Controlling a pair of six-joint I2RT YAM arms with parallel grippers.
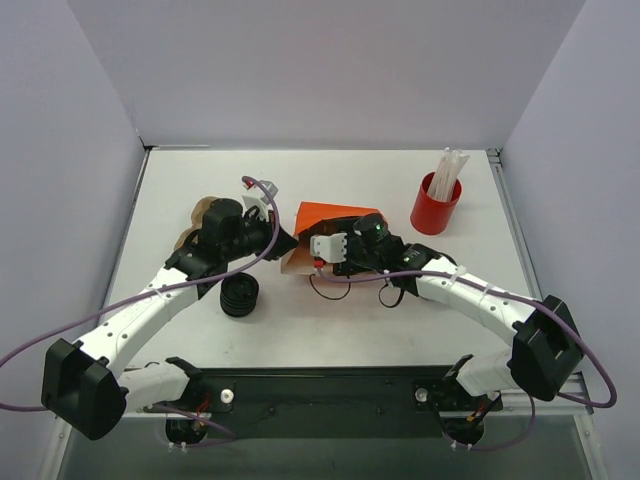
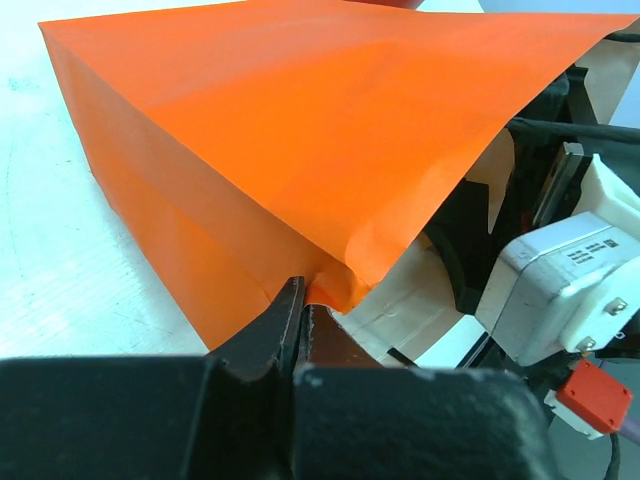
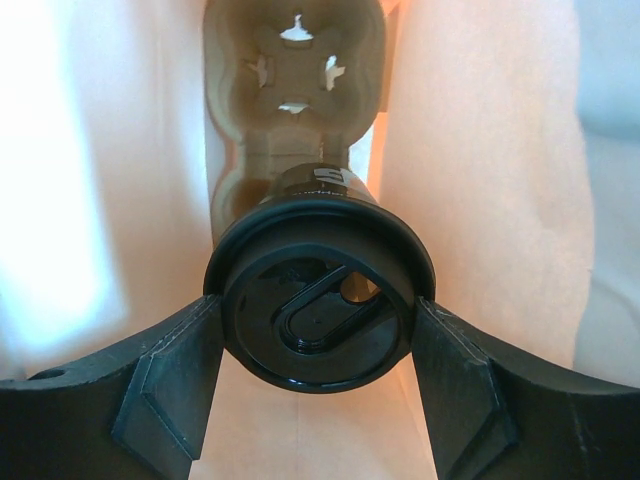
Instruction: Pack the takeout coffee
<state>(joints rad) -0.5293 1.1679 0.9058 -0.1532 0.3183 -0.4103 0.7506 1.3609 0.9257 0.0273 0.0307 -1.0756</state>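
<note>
My left hand was clamped on the mouth edge of the orange paper bag; my right hand gripped the small dark black-lidded coffee cup inside that bag, brown pulp cup tray just beyond.

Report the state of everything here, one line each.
orange bag, tilted, mouth open.
takeout coffee, lidded, gripped inside the bag.
pulp carrier, inside the bag.
left claw, shut on the bag's edge.
right claw, closed on the coffee.
red cup, upright, holding straws.
</note>
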